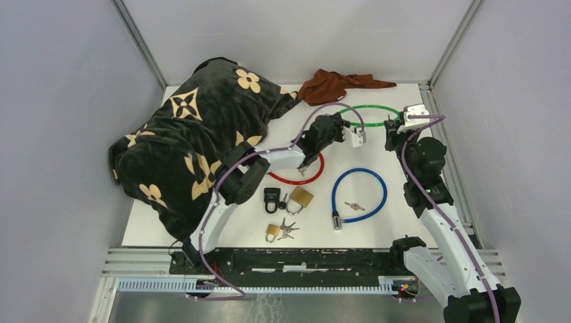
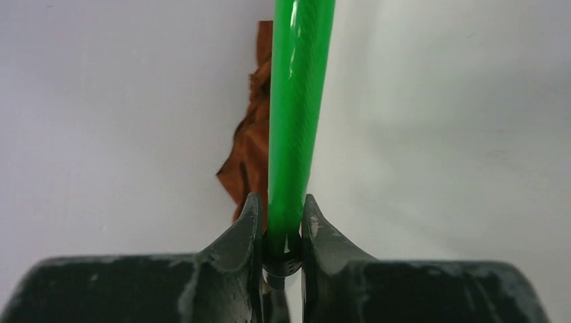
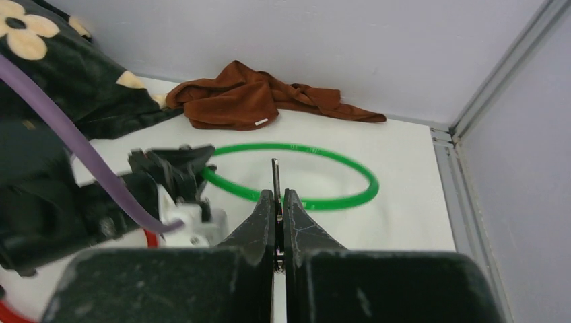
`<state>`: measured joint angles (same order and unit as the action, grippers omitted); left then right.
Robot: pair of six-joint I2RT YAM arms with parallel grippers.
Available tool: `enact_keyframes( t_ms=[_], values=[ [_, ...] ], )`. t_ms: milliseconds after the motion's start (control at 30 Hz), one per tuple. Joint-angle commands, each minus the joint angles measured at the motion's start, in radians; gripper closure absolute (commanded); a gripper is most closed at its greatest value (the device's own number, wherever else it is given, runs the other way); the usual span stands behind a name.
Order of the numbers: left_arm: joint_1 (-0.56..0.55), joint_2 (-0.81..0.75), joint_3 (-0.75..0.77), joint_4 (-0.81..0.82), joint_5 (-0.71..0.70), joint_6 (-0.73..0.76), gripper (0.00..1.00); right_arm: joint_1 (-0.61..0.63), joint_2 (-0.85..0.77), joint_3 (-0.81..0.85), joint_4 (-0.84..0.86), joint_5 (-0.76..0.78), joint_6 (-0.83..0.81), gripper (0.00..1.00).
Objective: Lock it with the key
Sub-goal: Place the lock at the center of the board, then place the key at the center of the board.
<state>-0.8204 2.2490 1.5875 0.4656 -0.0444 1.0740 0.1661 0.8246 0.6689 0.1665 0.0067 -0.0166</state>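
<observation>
A green cable lock (image 1: 372, 108) is held up as a ring above the back of the table. My left gripper (image 1: 347, 132) is shut on its end, with the green cable (image 2: 295, 114) running straight out from between the fingers and a dark lock barrel (image 2: 281, 259) pinched low in the jaws. In the right wrist view the green cable lock (image 3: 340, 200) is held just beyond my right gripper (image 3: 279, 196), which is shut on a thin metal key (image 3: 275, 175). The key's blade sticks out past the fingertips, edge on. The left gripper (image 3: 172, 171) is close on the left there.
A black flowered blanket (image 1: 195, 134) is heaped at left and a brown cloth (image 1: 340, 84) lies at the back wall. Near the front lie a red cable lock (image 1: 304, 177), a blue cable lock (image 1: 360, 195) around a key (image 1: 354, 206), two padlocks (image 1: 301, 197) and a small padlock with keys (image 1: 273, 232).
</observation>
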Motion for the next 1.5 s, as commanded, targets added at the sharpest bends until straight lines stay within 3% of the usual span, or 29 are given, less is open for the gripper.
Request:
enact_keyframes(
  t_ms=[0,67,133,200,267,300,467,567,700,833,967,1133,1333,1467],
  values=[
    [-0.056,0.137,0.104,0.139,-0.090,0.108,0.98,-0.010,-0.044,0.015,-0.018,0.079,-0.034,1.00],
    [-0.065,0.168,0.150,0.090,-0.091,0.091,0.98,-0.011,-0.048,0.019,-0.021,0.069,-0.034,1.00],
    [-0.072,0.175,0.165,0.027,-0.088,0.071,0.83,-0.012,-0.042,0.020,-0.022,0.058,-0.034,1.00],
    [-0.080,0.153,0.141,-0.020,-0.084,0.044,0.49,-0.011,-0.029,0.020,-0.022,0.052,-0.032,1.00],
    [-0.088,0.105,0.087,-0.057,-0.069,0.035,0.07,-0.016,0.001,0.025,-0.012,0.031,-0.030,1.00],
    [-0.090,0.075,0.058,-0.083,-0.061,0.035,0.01,-0.020,0.021,0.031,-0.002,0.012,-0.029,1.00],
    [-0.092,-0.155,-0.041,-0.434,-0.023,-0.013,0.00,-0.070,0.255,0.110,0.034,-0.085,-0.009,1.00],
    [-0.079,-0.323,-0.101,-0.672,0.031,-0.126,0.00,-0.097,0.422,0.147,0.080,-0.135,0.015,1.00],
    [-0.045,-0.525,-0.179,-0.822,0.091,-0.457,0.00,-0.124,0.664,0.257,0.076,-0.167,0.049,1.00],
    [0.021,-0.699,-0.301,-0.821,0.074,-0.778,0.00,-0.135,0.858,0.388,-0.031,-0.156,0.051,0.98],
    [0.103,-0.854,-0.470,-0.771,0.032,-0.873,0.00,-0.135,0.955,0.433,-0.091,-0.153,0.047,0.82],
    [0.241,-0.979,-0.607,-0.675,0.023,-0.924,0.00,-0.135,0.949,0.440,-0.163,-0.125,0.024,0.54],
    [0.354,-1.150,-0.783,-0.505,-0.050,-0.984,0.00,-0.136,0.781,0.422,-0.246,-0.068,-0.022,0.14],
    [0.456,-1.286,-0.961,-0.376,-0.120,-1.069,0.00,-0.135,0.565,0.242,-0.161,-0.055,0.012,0.10]
  ],
)
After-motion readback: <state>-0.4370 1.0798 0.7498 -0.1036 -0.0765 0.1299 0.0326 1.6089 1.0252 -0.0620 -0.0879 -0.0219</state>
